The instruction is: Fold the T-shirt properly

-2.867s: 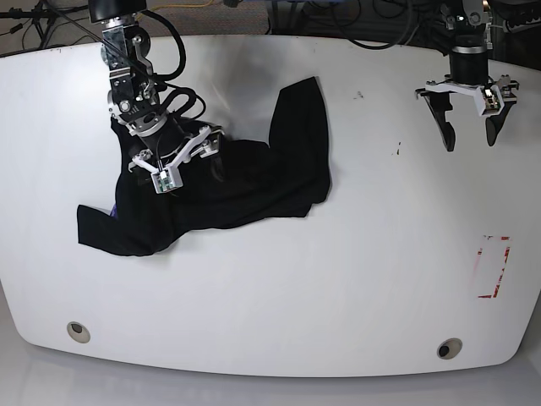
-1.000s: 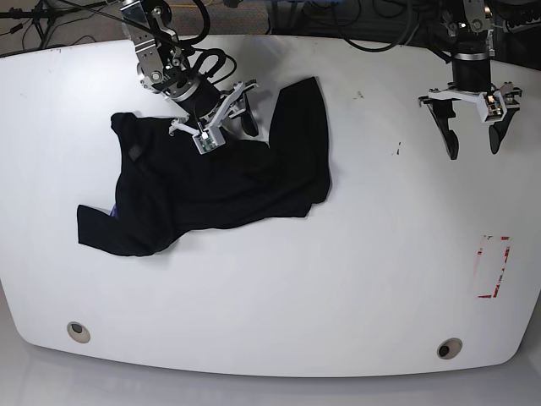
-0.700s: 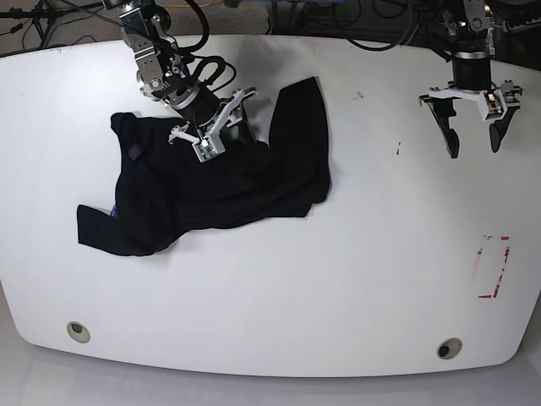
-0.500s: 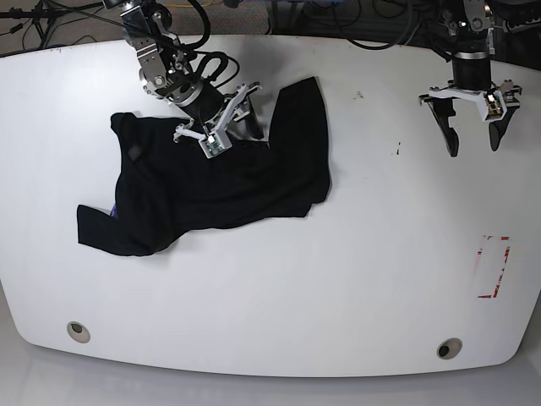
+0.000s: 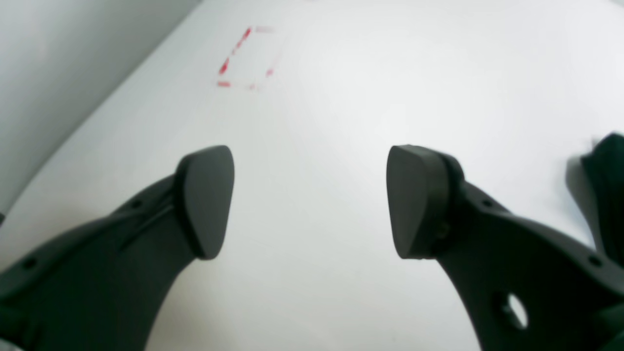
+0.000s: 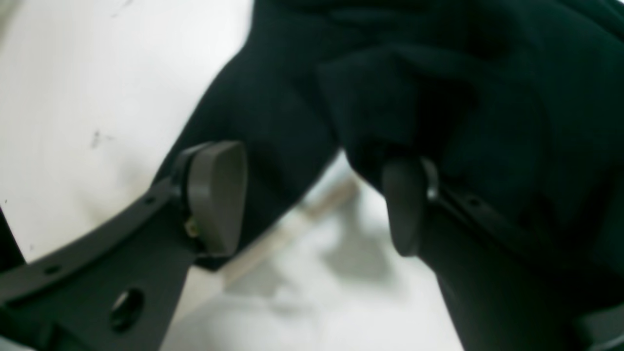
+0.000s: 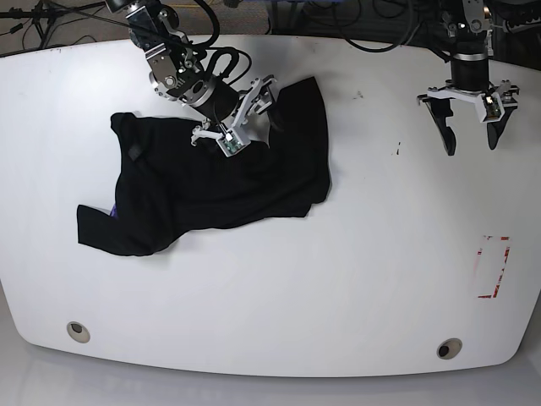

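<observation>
White glossy worktop (image 7: 355, 254) carries crumpled black soft cloth T-shirt (image 7: 211, 182), left of centre. Right gripper (image 7: 250, 118), jaws apart, has shifted from collar region to upper sleeve fold; no cloth clamped. Left gripper (image 7: 471, 127) spread wide, idle, well apart. Folding not yet begun.

The black two-fingered left tool (image 5: 309, 202) hangs spread wide over the plain white desk (image 5: 341, 87); faint red dashed markings (image 5: 243, 58) lie beyond.
</observation>
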{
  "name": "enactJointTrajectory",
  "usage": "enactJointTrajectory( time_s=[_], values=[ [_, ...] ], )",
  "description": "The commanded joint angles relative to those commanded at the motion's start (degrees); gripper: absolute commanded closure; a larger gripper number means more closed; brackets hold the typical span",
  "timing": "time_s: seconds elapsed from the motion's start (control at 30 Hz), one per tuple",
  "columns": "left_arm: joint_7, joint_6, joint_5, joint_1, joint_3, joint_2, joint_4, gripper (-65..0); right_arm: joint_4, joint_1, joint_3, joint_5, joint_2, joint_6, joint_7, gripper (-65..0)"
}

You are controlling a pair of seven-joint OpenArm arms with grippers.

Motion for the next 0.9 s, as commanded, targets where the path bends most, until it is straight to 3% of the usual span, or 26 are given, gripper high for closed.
enactJointTrajectory(
  time_s=[0.2,0.27,0.33,0.53,0.57,0.9],
  values=[
    [-0.45,0.07,-0.06,-0.2,0.23,-0.16,0.16,-44.9,-3.49,1.2,0.72,0.11,0.26,-0.01,-0.03,-23.4],
    [-0.01,0.18,-0.14,-0.33,0.0,-0.01,0.2,-44.9,-3.37,1.86,0.59,0.35,0.41,0.12,-0.47,-8.9],
    [-0.03,0.2,-0.19,-0.4,-0.04,-0.02,0.15,-45.0,-3.08,2.23,0.66,0.49,0.24,0.09,-0.58,-10.0],
    [-0.43,0.15,-0.21,-0.08,-0.11,-0.01,0.03,-45.4,-0.08,3.12,1.54,0.72,-0.85,-0.44,-0.37,-21.7],
    [2.96,-0.58,0.6,0.99,-0.01,0.88,-2.75,-45.3,-3.51,0.59,0.58,-0.71,-0.66,-1.04,-2.84,-13.6],
    [5.07,-0.67,0.51,1.96,0.08,0.88,-2.93,-45.3,-3.51,1.03,0.84,-0.71,-0.66,-1.04,-3.9,-13.5]
  ],
)
